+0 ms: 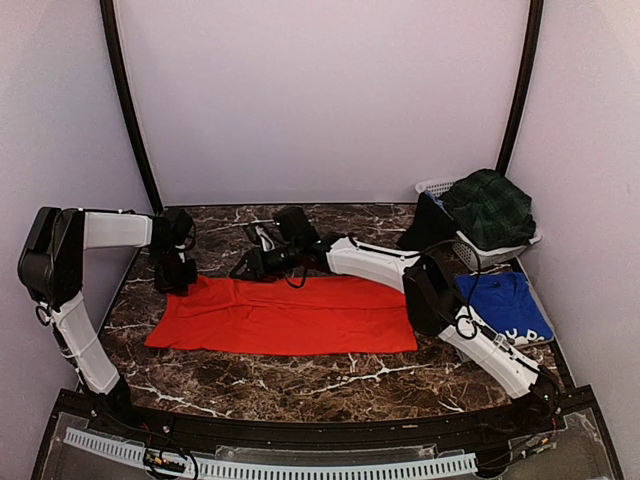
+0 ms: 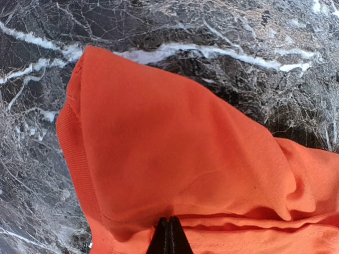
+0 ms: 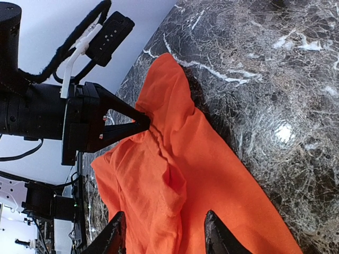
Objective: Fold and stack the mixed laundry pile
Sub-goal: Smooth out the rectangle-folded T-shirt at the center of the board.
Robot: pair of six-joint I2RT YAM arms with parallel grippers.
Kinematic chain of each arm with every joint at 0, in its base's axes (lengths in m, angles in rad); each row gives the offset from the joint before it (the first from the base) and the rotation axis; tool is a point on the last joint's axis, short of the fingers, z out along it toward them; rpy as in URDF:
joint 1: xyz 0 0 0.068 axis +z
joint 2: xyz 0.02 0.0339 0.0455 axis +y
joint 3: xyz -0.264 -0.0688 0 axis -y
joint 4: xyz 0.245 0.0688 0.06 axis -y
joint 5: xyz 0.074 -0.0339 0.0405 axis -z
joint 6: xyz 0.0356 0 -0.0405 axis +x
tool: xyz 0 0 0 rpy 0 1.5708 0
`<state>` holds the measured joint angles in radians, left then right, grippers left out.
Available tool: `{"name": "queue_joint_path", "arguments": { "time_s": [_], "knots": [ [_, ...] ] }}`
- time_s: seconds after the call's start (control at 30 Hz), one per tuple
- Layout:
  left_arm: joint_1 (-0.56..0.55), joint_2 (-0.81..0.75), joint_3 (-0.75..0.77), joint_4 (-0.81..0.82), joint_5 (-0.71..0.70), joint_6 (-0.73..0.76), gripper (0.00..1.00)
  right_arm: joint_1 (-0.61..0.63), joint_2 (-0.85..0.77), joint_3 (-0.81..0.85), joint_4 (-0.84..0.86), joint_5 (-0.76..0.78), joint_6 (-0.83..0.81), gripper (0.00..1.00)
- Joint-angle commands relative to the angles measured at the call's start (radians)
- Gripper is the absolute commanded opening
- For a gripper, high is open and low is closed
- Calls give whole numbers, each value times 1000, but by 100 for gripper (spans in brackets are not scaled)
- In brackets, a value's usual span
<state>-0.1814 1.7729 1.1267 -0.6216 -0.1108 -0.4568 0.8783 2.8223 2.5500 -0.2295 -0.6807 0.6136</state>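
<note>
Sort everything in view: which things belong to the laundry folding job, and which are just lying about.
Job in hand:
red-orange T-shirt, pinched by the left gripper
blue T-shirt
tartan skirt, on the basket
black garment
right gripper, open above the red-orange T-shirt

Just lying about:
white basket
marble table

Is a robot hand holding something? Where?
The left gripper pinches the bright red-orange T-shirt at a fold near its far left corner. The right gripper holds nothing.
</note>
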Motion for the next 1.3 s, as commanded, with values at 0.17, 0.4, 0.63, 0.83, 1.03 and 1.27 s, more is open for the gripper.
{"name": "queue_joint_path", "arguments": {
  "time_s": [0.17, 0.4, 0.63, 0.83, 1.03, 1.27],
  "knots": [
    [-6, -107, -28, -24, 24, 8, 0, 16, 62, 80, 124, -52, 85, 38],
    [-56, -164, -24, -109, -3, 27, 0, 28, 86, 95, 128, -66, 92, 37],
    [-118, -198, -12, -233, -76, 24, 0, 30, 97, 108, 117, -52, 83, 38],
    [-131, -239, -14, -245, -71, 22, 0, 33, 116, 128, 116, -47, 84, 31],
    [-144, -257, -15, -247, -62, 37, 0, 34, 134, 142, 114, -48, 83, 36],
    [-170, -284, -37, -230, -50, 49, 0, 39, 129, 135, 113, -57, 62, 14]
  ]
}}
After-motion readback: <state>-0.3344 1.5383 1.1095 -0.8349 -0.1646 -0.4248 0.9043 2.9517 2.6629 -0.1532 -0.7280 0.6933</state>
